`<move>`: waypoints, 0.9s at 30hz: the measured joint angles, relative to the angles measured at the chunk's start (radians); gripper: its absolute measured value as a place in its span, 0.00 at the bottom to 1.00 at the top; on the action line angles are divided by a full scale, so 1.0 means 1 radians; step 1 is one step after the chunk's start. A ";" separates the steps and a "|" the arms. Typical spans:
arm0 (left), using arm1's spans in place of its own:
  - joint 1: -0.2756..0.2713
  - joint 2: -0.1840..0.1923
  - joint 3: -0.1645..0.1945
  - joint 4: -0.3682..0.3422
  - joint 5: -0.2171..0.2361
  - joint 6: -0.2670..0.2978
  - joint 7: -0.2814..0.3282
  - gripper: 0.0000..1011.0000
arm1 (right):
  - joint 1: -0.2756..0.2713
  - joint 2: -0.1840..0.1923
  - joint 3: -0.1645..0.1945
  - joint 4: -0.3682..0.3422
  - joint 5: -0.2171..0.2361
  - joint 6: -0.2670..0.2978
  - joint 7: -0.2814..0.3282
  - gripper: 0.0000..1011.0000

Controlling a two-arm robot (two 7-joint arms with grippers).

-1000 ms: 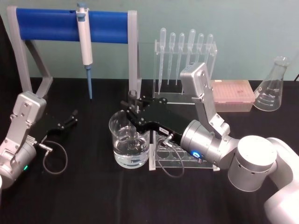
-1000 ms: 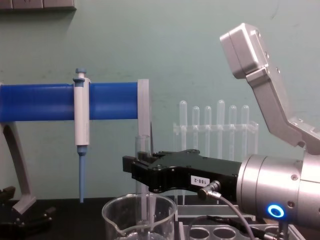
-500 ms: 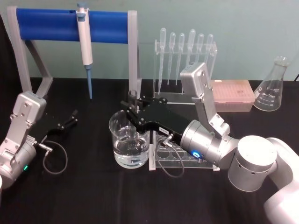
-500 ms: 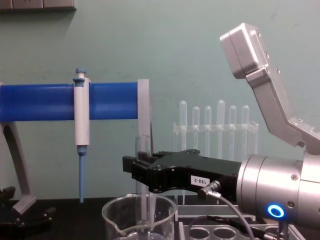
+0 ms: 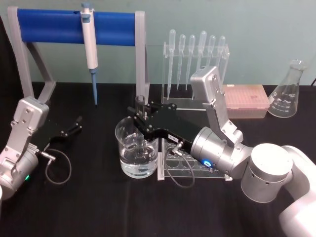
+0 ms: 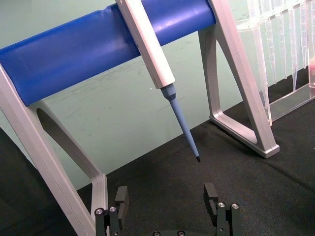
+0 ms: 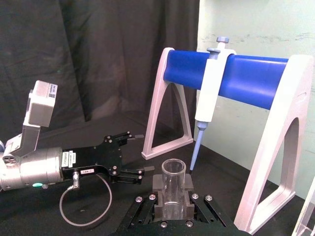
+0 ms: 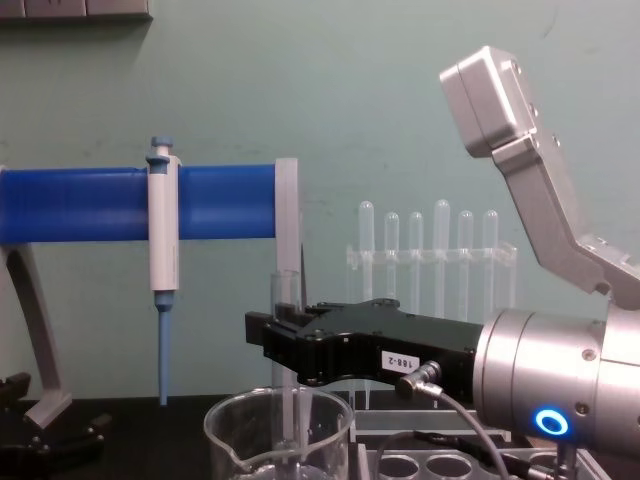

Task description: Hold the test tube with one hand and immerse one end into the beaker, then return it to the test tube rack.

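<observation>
Over the beaker [image 5: 138, 148], mid-table [image 5: 98, 207]: right gripper [image 5: 140, 114], arm reaching forward and to the left, wrist roughly level, fingers clenched on the test tube [image 5: 140, 101] below its rim. The tube stands upright, its lower end down inside the beaker. Clear rack [image 5: 193, 169]: touching or just beside the beaker, under the right wrist. Left gripper [image 5: 74, 126]: parked low at the table's left, fingers spread, holding nothing.

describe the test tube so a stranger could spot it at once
Start at the blue-barred stand; in front of its right leg sits a wide glass beaker. The test tube stands upright in it, clamped by the right gripper. Unlike the thin bulb-topped pipettes behind, it is a wider clear tube with an open top.
</observation>
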 joint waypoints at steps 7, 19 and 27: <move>0.000 0.000 0.000 0.000 0.000 0.000 0.000 0.99 | 0.000 0.000 0.000 0.000 0.000 0.000 0.000 0.22; 0.000 0.000 0.000 0.000 0.000 0.000 0.000 0.99 | 0.000 0.000 0.000 0.000 0.000 0.000 0.000 0.22; 0.000 0.000 0.000 0.000 0.000 0.000 0.000 0.99 | 0.000 0.000 0.000 0.000 0.000 0.000 0.000 0.22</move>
